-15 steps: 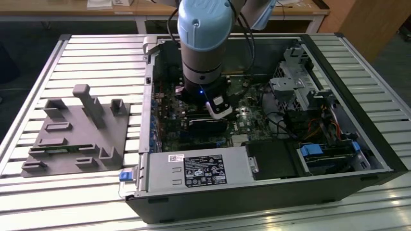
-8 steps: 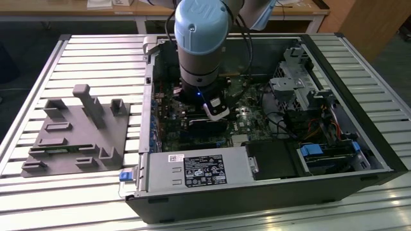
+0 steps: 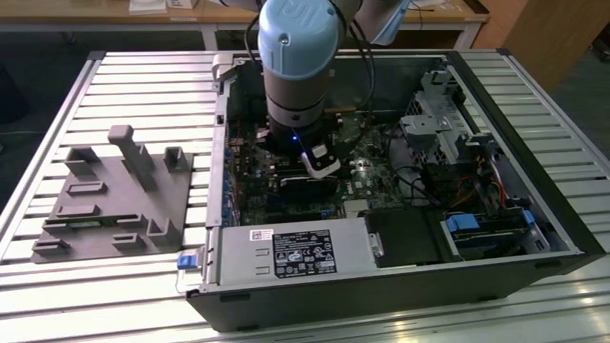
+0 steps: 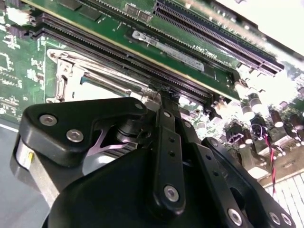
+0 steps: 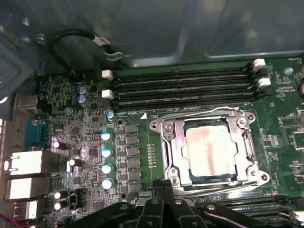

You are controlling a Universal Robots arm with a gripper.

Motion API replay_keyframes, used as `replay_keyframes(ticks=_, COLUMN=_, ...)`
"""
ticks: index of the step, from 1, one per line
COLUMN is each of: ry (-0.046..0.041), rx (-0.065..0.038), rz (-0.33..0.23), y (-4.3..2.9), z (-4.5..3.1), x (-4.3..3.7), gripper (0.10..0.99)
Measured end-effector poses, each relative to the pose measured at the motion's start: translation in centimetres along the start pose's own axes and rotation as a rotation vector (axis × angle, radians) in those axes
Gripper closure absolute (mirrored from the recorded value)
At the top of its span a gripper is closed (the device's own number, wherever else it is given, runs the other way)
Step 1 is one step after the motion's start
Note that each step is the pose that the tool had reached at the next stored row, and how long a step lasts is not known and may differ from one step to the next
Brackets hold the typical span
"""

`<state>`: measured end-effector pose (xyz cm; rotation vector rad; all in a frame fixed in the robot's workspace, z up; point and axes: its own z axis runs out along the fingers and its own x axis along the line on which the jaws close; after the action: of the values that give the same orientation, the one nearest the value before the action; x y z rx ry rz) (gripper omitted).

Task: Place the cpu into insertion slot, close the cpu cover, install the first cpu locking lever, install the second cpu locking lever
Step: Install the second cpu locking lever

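The cpu (image 5: 211, 151) lies flat in the slot (image 5: 167, 142) under the closed cover (image 5: 174, 134) near the motherboard's memory-slot edge, a light, stiff, fragile chip best taken by its edges, while the gripper (image 5: 164, 187) seems pinched together, holding nothing.

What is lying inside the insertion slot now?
The cpu sits in the insertion slot, its pale metal face showing through the cpu cover. Its underside and the slot's contacts are hidden.
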<state>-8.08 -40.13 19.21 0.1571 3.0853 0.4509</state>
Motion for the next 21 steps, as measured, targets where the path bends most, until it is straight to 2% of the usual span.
replay_keyframes(ticks=8, ry=0.0004, rx=0.001, rz=0.000, y=0.47, z=-1.58, x=-0.16, gripper=0.980)
replay_keyframes(ticks=10, ry=0.0005, rx=0.002, rz=0.000, y=0.59, z=-1.91, x=-0.34, gripper=0.980)
replay_keyframes(ticks=13, ry=0.0007, rx=0.008, rz=0.001, y=0.75, z=-2.24, x=-0.86, gripper=0.980)
replay_keyframes(ticks=16, ry=0.0019, rx=0.022, rz=0.003, y=0.84, z=-2.28, x=-1.60, gripper=0.980)
replay_keyframes(ticks=17, ry=0.0028, rx=0.034, rz=0.004, y=0.91, z=-2.29, x=-2.11, gripper=0.980)
replay_keyframes(ticks=21, ry=0.0022, rx=0.065, rz=0.004, y=1.06, z=-2.24, x=-2.84, gripper=0.980)
